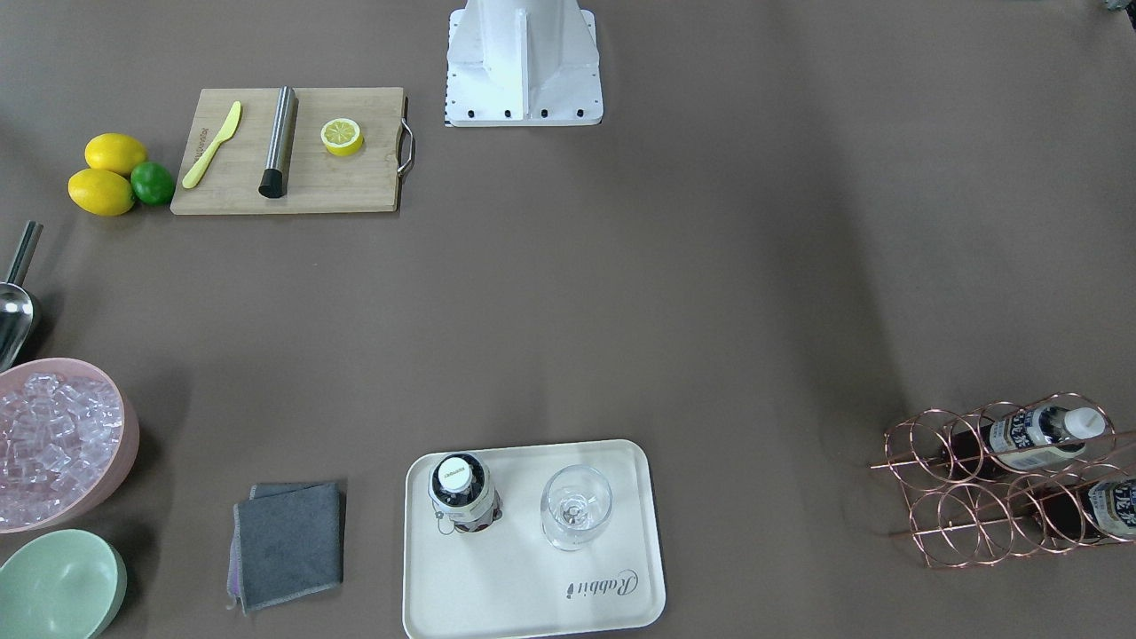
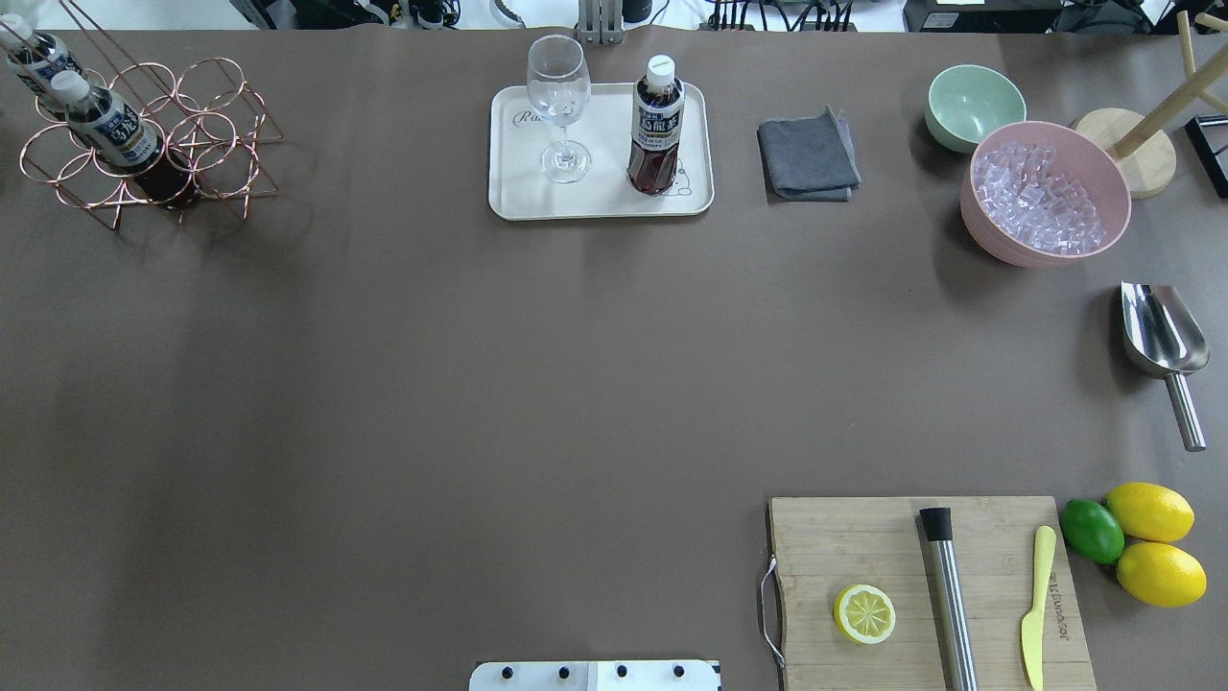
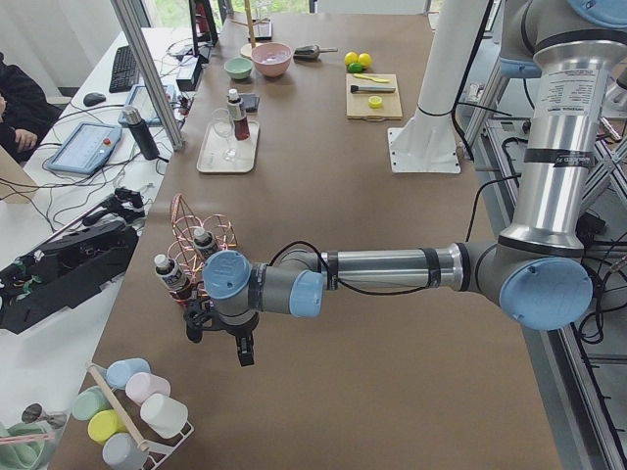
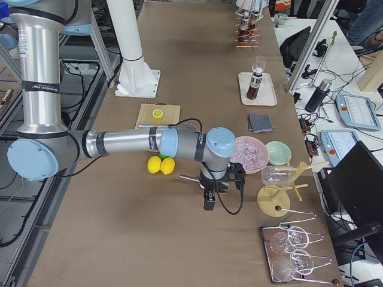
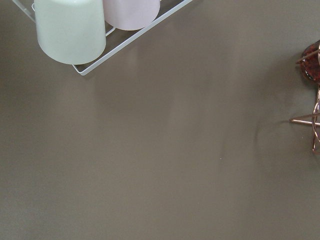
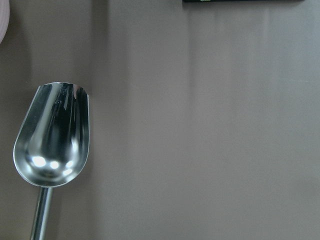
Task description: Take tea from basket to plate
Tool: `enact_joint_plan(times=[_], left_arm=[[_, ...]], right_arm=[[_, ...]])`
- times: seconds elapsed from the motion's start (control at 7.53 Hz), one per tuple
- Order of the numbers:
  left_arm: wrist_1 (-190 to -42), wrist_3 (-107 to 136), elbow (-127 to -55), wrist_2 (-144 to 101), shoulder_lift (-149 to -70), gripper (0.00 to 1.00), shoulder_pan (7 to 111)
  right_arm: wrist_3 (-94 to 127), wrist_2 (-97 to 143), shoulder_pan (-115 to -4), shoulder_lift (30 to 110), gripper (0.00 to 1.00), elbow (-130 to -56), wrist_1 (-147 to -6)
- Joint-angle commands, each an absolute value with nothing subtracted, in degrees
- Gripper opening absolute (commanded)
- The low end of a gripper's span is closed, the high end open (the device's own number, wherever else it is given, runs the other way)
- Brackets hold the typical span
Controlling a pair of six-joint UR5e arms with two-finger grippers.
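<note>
Overhead exterior: things told from the left side to the right.
Left gripper [image 3: 223, 341]: low over the bare table [image 2: 480, 384], near the basket [image 2: 182, 144]; open.
Basket: far left corner, shiny copper rings.
Near bottle [image 2: 113, 127]: lying tilted in the rings, white cap up.
Far bottle [image 2: 32, 53]: same way, just behind.
Plate [image 2: 604, 200]: far middle, well apart from the basket.
Glass [image 2: 558, 96]: upright on the plate's left half.
Tea [image 2: 656, 134]: upright on the plate's right half, cap on, beside the glass but apart from it.
Grey cloth [image 2: 808, 155]: folded, just right of the plate.
Green bowl [image 2: 971, 101]: right of the cloth.
Pink bowl [image 2: 969, 206]: close beside the green bowl, full of ice cubes [image 2: 1036, 197].
Scoop [image 2: 1159, 331]: shiny, near the right edge.
Cutting board [image 2: 844, 537]: near right, with a lemon half [image 2: 864, 614] on it.
Right gripper [image 4: 209, 200]: over the table near the scoop; open.
</note>
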State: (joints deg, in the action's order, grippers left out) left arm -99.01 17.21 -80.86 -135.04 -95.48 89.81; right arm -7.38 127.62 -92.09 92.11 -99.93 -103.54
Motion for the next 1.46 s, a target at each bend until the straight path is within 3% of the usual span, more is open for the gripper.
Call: enact_joint_plan(times=[0.0,0.4,1.33], left_arm=[[-98.9,17.2,-81.2,-135.2,-95.1,0.98,88.4],[-90.6,17.1,-86.3,-135.1,-96.2,0.98,88.3],[-90.8,11.3,-85.3,-135.2,-93.3,0.98,88.4]], right_arm=[[-7.4,127.6,-92.1,92.1,1.0,-99.9,-103.5],[-7.4,127.6,-92.1,92.1,1.0,-99.9,-103.6],[-7.4,128.7,-92.2,92.8,1.0,-99.9,-103.5]])
